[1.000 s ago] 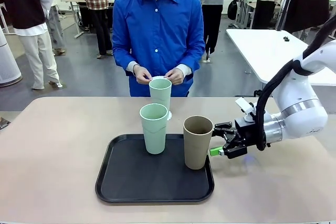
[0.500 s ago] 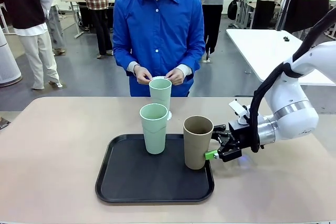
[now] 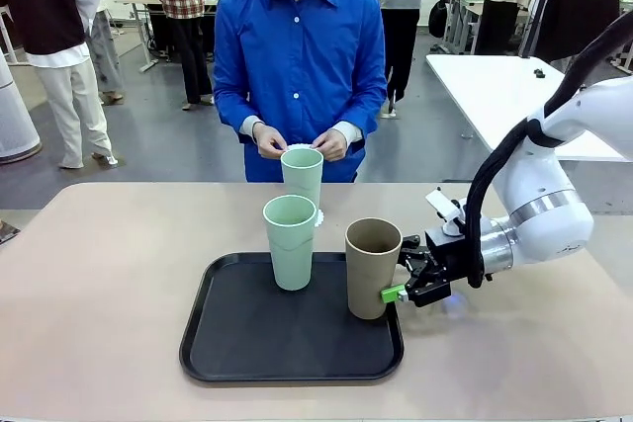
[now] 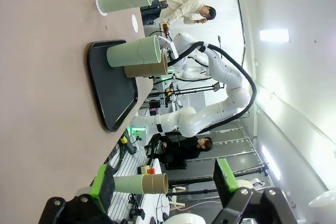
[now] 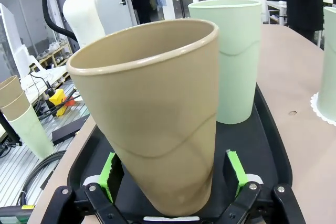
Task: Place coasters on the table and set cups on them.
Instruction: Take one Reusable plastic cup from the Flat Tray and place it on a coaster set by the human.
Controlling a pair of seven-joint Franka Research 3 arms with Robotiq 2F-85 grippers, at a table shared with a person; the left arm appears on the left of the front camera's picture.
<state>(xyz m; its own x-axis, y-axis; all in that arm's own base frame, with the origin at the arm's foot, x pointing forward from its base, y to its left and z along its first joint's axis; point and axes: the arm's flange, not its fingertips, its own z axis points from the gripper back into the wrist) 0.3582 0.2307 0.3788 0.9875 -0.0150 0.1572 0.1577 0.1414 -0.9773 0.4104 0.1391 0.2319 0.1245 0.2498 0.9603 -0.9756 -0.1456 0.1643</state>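
A brown cup (image 3: 373, 269) (image 5: 152, 114) stands at the right edge of a black tray (image 3: 247, 343). My right gripper (image 3: 396, 287) (image 5: 171, 171) is open, with its green pads (image 5: 107, 170) on either side of the cup's lower part. One mint cup (image 3: 290, 241) (image 5: 233, 56) stands on the tray. Another mint cup (image 3: 302, 177) stands behind the tray on a white lacy coaster (image 3: 318, 216) (image 5: 317, 109) on the beige table (image 3: 99, 294). The person's hands hold more white coasters (image 3: 297, 148) at the far edge. My left gripper (image 4: 164, 184) is open and holds nothing.
The tray (image 4: 107, 85) lies at the table's middle near the front. The person in a blue shirt (image 3: 297, 56) stands close behind the far edge. A white table (image 3: 504, 86) stands at the back right. Bare tabletop lies left and right of the tray.
My right gripper has moved left toward the brown cup, and its open fingers now straddle the cup. The cups and the person's hands have stayed put.
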